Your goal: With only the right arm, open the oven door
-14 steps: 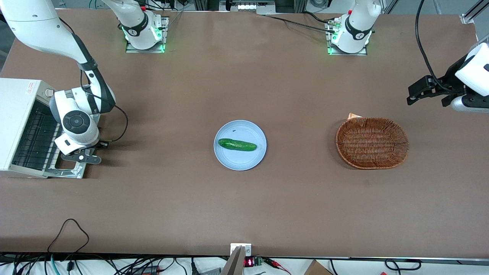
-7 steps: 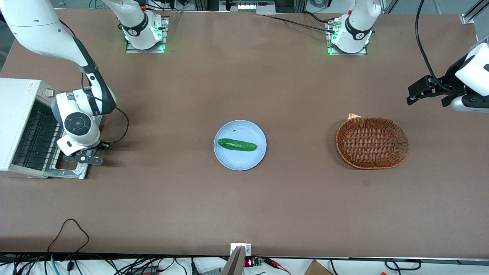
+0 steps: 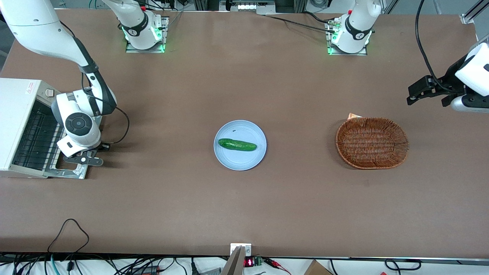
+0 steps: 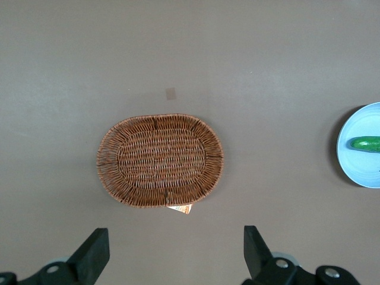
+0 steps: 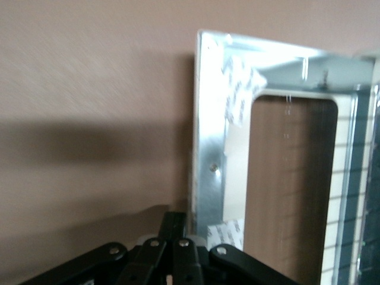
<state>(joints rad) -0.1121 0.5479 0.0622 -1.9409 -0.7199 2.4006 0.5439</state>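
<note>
Oven door (image 3: pixel 68 168) lies folded down flat on the tabletop (image 3: pixel 244 206), hinged to the cream-white toaster oven (image 3: pixel 17 126) at the working arm's end of the tabletop. Silver frame with window; in the right wrist view the door (image 5: pixel 208 148) shows its metal frame and, through the window, brown tabletop. Black wire rack (image 3: pixel 36 139) exposed inside the oven's mouth.

Right arm (image 3: pixel 78 122) bends down over the door's free edge. Tool (image 3: pixel 83 158) sits at that edge, just above or at the frame; contact cannot be told. In the right wrist view the tool (image 5: pixel 178 261) shows its black linkage drawn close together beside the frame's edge. Fingers read as together, gripping nothing visible.

Blue plate (image 3: pixel 240 145) near the tabletop's middle, a green cucumber (image 3: pixel 237 144) lying on it. Wicker basket (image 3: pixel 372 143) toward the parked arm's end; in the left wrist view the basket (image 4: pixel 160 160) has a small orange card (image 4: pixel 180 208) tucked under its rim.
</note>
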